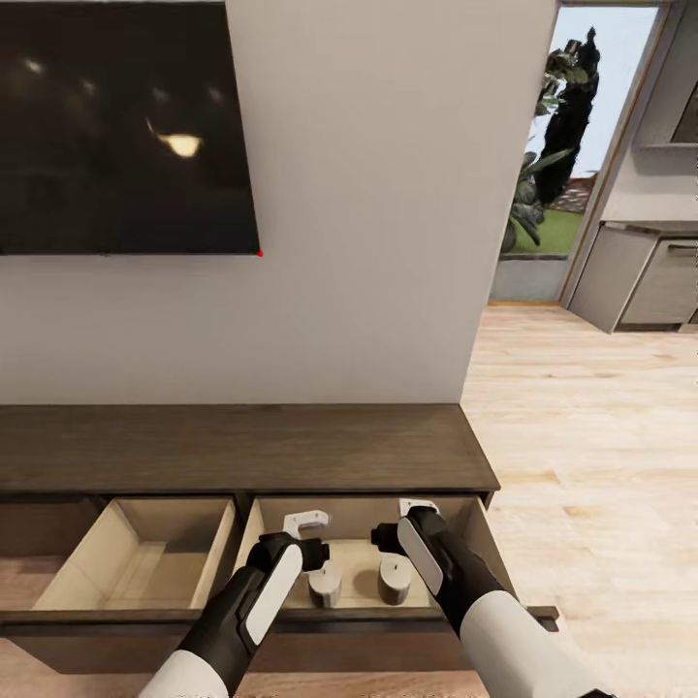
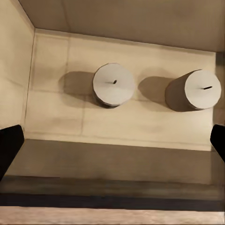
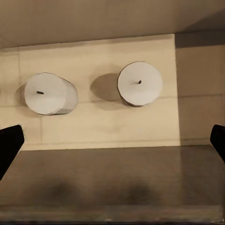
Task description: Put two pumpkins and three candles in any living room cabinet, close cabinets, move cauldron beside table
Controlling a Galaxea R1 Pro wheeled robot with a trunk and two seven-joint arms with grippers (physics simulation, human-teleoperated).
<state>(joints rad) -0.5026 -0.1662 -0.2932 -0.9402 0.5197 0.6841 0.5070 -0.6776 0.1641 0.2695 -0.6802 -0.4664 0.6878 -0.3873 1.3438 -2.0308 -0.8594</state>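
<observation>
Two candles (image 1: 325, 585) (image 1: 394, 581) sat upright in cabinet's (image 1: 242, 448) open right drawer (image 1: 257, 528); left gripper (image 1: 306, 524) and right gripper (image 1: 418, 506) hovered above, fingers released, holding nothing. Next prob: fetch 3rd candle, pumpkins.

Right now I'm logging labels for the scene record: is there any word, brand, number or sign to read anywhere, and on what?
None: no readable text in these views.
The black wall screen shows only light reflections.
The two grey-beige stubby candles are plain, with bare tops.
The long dark-brown wood cabinet and its pale open drawer carry no marks.
</observation>
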